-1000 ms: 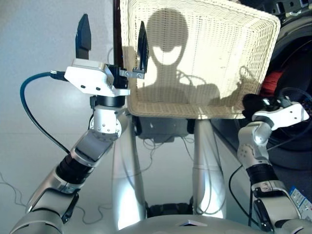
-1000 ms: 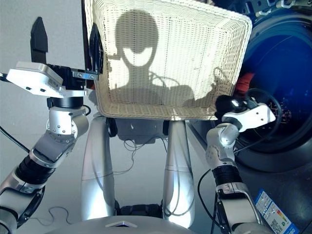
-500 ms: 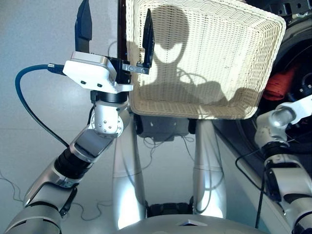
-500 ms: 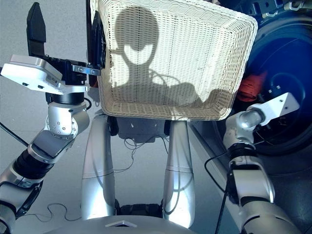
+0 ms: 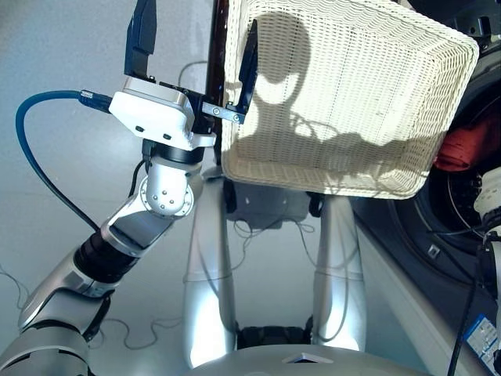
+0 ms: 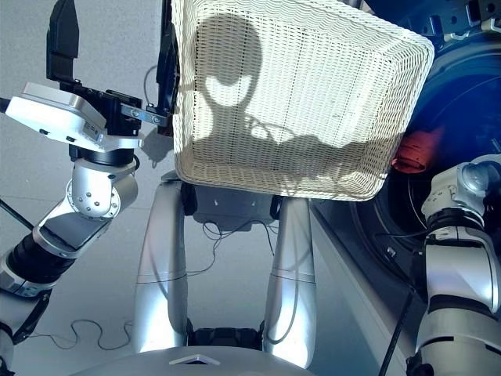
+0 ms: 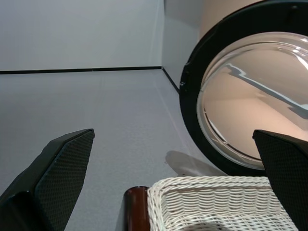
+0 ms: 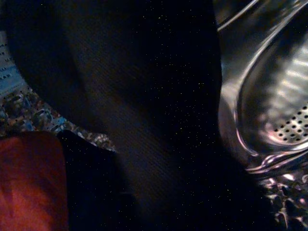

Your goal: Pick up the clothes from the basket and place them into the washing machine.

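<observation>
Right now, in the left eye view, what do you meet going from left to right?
Blue cable → left gripper, open → basket, with no clothes in it → red-orange cloth inside the washing machine.

We see a grey floor (image 5: 70, 211) under us; thin cables (image 6: 86, 333) lie on it.

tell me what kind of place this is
Probably a laundry corner or a test room set up as one: a front-loading washing machine with its round glass door open, a red cloth at the drum, and a white wicker basket over bare grey floor.
</observation>
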Controlling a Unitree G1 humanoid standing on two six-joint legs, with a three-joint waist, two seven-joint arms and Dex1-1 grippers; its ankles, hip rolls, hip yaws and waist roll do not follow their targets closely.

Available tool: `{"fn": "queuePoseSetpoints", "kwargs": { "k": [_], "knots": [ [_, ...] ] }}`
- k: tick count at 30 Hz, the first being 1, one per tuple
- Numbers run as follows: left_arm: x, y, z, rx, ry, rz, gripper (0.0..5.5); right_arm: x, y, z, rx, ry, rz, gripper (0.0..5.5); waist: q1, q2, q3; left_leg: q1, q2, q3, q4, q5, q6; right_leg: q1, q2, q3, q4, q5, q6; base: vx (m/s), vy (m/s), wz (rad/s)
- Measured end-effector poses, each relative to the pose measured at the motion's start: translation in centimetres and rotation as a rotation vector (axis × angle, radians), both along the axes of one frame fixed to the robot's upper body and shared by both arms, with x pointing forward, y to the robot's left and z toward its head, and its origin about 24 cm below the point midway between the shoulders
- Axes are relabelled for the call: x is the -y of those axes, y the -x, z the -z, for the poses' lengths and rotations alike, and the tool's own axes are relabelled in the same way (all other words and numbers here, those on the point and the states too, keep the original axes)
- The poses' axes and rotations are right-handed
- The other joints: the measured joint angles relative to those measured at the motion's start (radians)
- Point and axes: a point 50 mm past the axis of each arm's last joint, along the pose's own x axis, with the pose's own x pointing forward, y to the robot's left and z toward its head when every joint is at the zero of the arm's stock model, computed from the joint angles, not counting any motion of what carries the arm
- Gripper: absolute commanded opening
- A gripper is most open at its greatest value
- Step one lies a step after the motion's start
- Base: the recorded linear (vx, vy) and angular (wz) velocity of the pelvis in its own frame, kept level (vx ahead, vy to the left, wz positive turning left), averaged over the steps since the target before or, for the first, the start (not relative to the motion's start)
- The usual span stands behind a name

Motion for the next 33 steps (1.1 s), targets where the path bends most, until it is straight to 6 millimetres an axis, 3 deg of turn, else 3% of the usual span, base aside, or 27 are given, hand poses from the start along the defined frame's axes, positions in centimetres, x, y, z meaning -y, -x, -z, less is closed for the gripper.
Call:
{"fn": "queuePoseSetpoints", "kwargs": {
  "k": [12,17,20,26,30,33],
  "knots": [
    [-0.4,-0.1,-0.4,0.003,0.01,0.002,5.5,0.4,0.2,0.0,0.055,-0.051,-0.014,5.5,0.0,0.0,0.0,-0.009,0.0,0.0,0.009,0.002,0.006,-0.007,0.001,0.001,0.003,0.0,0.001,0.0,0.0,0.0],
    [-0.3,-0.1,-0.4,-0.013,0.039,0.015,5.5,-1.0,-0.8,0.7,0.122,-0.094,-0.072,5.5,-0.003,0.0,0.0,-0.008,0.001,0.0,0.004,0.003,0.006,-0.007,0.001,0.001,0.0,0.0,0.001,0.0,0.0,0.0],
    [-0.3,-0.1,-0.5,-0.012,0.056,0.019,5.5,-3.9,-2.2,1.4,0.192,-0.087,-0.178,5.5,-0.008,0.0,0.0,-0.004,0.002,0.002,-0.002,0.003,0.006,-0.005,0.001,0.002,-0.004,0.0,0.001,0.0,0.0,0.0],
    [0.3,-0.1,-0.3,-0.027,0.123,0.04,5.5,-12.5,-3.7,2.2,0.328,-0.012,-0.44,5.5,-0.023,0.0,0.0,-0.001,0.005,0.005,-0.008,0.002,0.007,-0.002,0.002,0.005,-0.014,0.001,-0.001,0.0,0.0,0.0],
    [0.1,-0.2,0.1,-0.047,0.14,0.024,5.5,-16.2,-2.8,2.0,0.393,0.052,-0.532,5.5,-0.04,-0.001,0.0,0.005,0.007,0.006,-0.024,0.005,0.011,0.005,0.003,0.007,-0.037,0.009,0.002,0.0,0.0,0.0],
    [-0.1,-0.2,0.3,-0.059,0.164,0.01,5.5,-17.6,-2.3,2.0,0.389,0.109,-0.574,5.5,-0.056,-0.001,0.0,0.017,0.009,0.009,-0.038,0.007,0.014,0.02,0.001,0.007,-0.056,0.015,0.004,0.0,0.0,0.0]
  ]
}}
